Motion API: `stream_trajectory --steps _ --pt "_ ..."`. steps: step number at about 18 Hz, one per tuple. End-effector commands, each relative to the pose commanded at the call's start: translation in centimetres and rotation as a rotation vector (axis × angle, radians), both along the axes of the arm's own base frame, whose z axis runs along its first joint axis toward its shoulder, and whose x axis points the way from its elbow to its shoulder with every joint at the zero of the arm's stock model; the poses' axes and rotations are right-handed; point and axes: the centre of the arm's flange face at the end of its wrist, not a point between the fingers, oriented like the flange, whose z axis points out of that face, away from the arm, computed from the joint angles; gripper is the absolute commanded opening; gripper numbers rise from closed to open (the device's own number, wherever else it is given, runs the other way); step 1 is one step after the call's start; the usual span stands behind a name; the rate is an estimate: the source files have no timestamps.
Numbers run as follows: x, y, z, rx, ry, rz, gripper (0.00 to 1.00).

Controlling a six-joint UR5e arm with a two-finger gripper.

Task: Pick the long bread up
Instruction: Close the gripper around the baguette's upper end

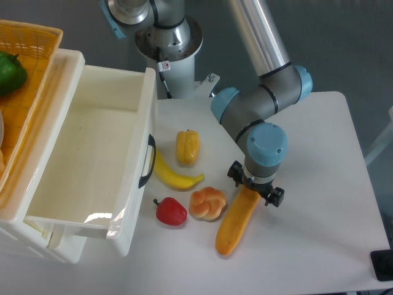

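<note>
The long bread (234, 224) is a smooth golden-orange loaf lying on the white table, slanting from lower left to upper right. My gripper (255, 184) points straight down over the loaf's upper end. Its two dark fingertips (233, 172) stand on either side of that end, wider apart than the loaf, so it looks open. The wrist hides the loaf's top end and where the fingers meet it.
A knotted bun (207, 203) lies just left of the loaf, with a red pepper (171, 211), a banana (174, 176) and a yellow pepper (188, 147) further left. An open white drawer (92, 160) and an orange basket (31, 55) fill the left.
</note>
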Motion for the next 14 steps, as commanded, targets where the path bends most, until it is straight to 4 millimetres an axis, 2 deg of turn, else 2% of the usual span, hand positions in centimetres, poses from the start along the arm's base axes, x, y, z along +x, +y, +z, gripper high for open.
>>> stream_trajectory --steps 4,9,11,12,14 --pt "0.5 -0.2 -1.2 0.000 0.005 -0.002 1.00" --pt "0.6 -0.4 -1.6 -0.002 0.003 0.000 1.00" --pt "0.5 -0.4 -1.4 0.000 0.005 0.000 0.86" --pt "0.4 -0.4 -1.3 0.001 0.007 0.002 0.73" --pt "0.3 -0.3 -1.2 0.001 0.007 0.002 0.58"
